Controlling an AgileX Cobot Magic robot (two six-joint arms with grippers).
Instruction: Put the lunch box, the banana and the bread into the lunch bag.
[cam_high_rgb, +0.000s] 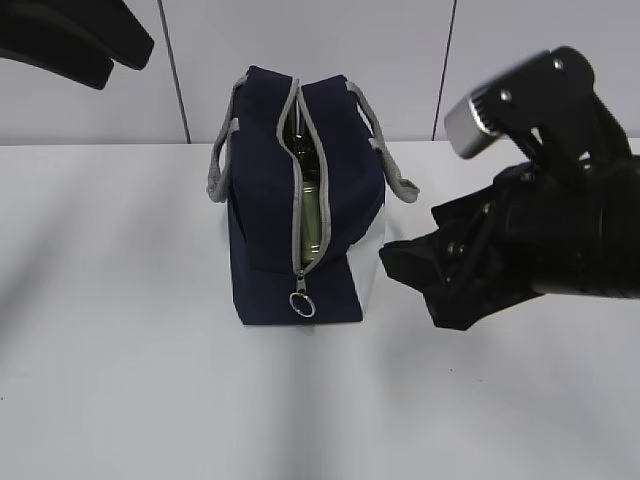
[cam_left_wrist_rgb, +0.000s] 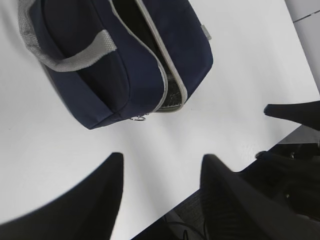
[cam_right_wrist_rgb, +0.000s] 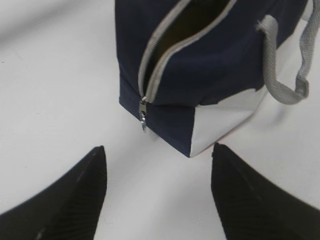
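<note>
The right end effector (cam_right_wrist_rgb: 157, 195) hangs with its two black fingers spread wide and nothing between them, at the bottom of the right wrist view, just short of the tall navy-blue fabric lunch bag (cam_right_wrist_rgb: 210, 75) with its white side panel. The left end effector (cam_left_wrist_rgb: 162, 195) is only part open and empty — low in the left wrist view, with the bag in the upper left. In the exterior view the bag (cam_high_rgb: 300, 200) stands upright at centre frame on the white counter (cam_high_rgb: 120, 380), its grey zipper (cam_high_rgb: 299, 190) open along the top, the ring pull (cam_high_rgb: 302, 303) hanging low on the near end. Something pale shows through the gap — which item, I cannot tell.
</note>
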